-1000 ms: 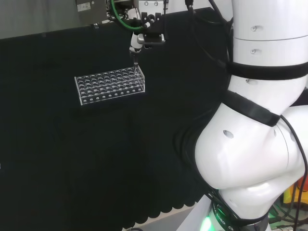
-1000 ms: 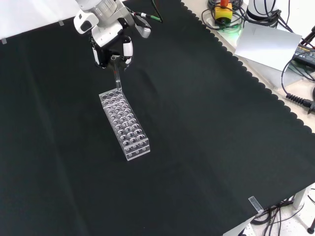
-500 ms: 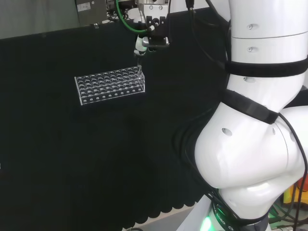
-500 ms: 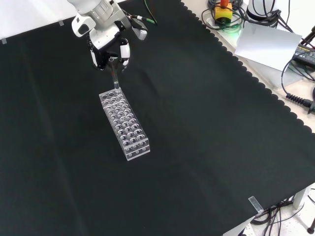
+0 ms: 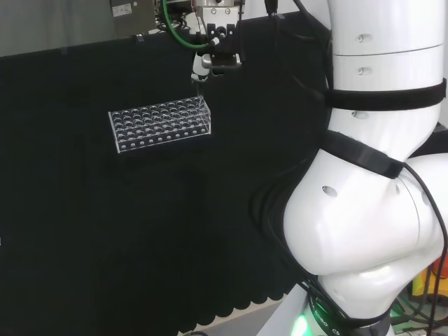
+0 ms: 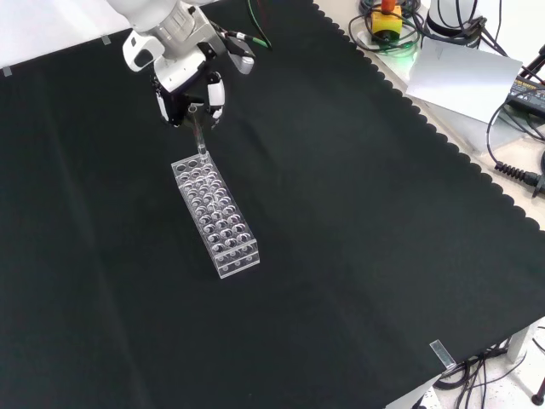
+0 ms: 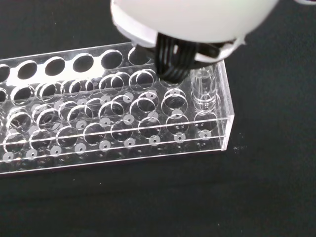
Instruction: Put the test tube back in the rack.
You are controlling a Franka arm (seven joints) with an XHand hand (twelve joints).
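Observation:
A clear test tube rack [image 6: 217, 217] lies on the black cloth; in the head view the rack [image 5: 159, 126] sits left of the arm. The black and white hand [image 6: 187, 81] hovers over the rack's upper end in the front view, its fingers pinching the top of a clear test tube [image 6: 201, 136]. The tube hangs nearly upright with its lower end at the rack's end row. In the wrist view the tube [image 7: 203, 91] stands in a corner hole of the rack [image 7: 98, 133], below the blurred white hand [image 7: 192, 19]. In the head view the hand [image 5: 213, 59] is above the rack's right end.
The arm's big white links [image 5: 378, 175] rise at the right of the head view. Cables and a yellow device [image 6: 387, 21] lie beyond the cloth's scalloped edge at the front view's top right. A small clear piece [image 6: 441, 354] sits at the cloth's lower right corner.
The hand has moved slightly down with the tube still in its fingers. The tube's lower end stays at the rack's end row. The rack has not moved.

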